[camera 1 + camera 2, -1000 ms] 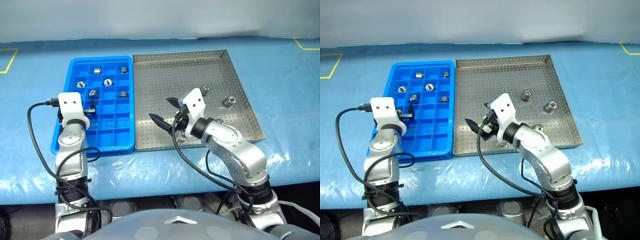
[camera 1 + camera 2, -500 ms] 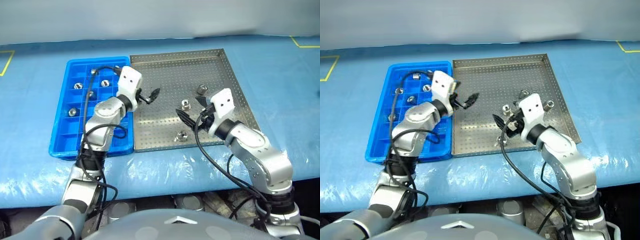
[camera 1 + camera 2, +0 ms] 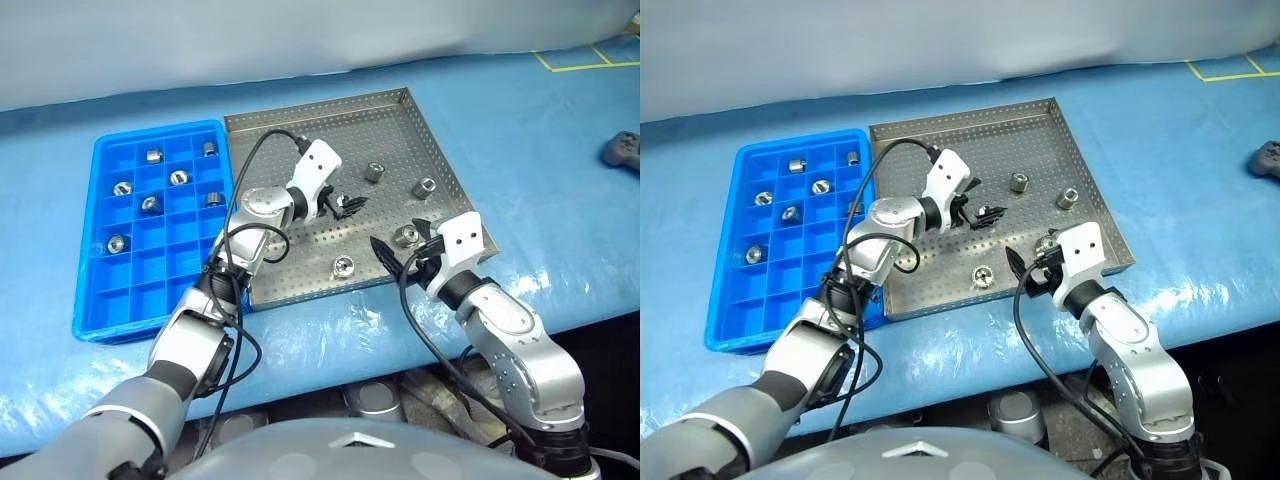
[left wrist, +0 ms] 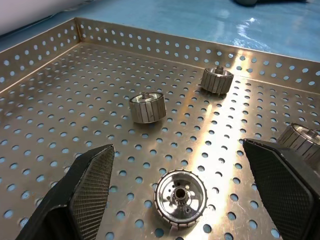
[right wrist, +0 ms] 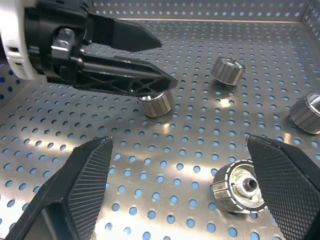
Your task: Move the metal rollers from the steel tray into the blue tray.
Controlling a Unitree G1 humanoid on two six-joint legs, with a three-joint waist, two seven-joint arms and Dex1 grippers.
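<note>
Seven rollers (image 3: 150, 204) already sit in the blue tray (image 3: 92, 302), left of the steel tray (image 3: 300, 128). Over the steel tray, the left gripper (image 3: 347, 206) spreads wide (empty, lining up a pick). At its near rim the right gripper (image 3: 402, 253) waits wide near a roller (image 3: 406, 236).

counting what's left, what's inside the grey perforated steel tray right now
Five shiny metal rollers lie loose in the grey perforated steel tray. The open left gripper hovers over it, possibly covering part of the floor.
</note>
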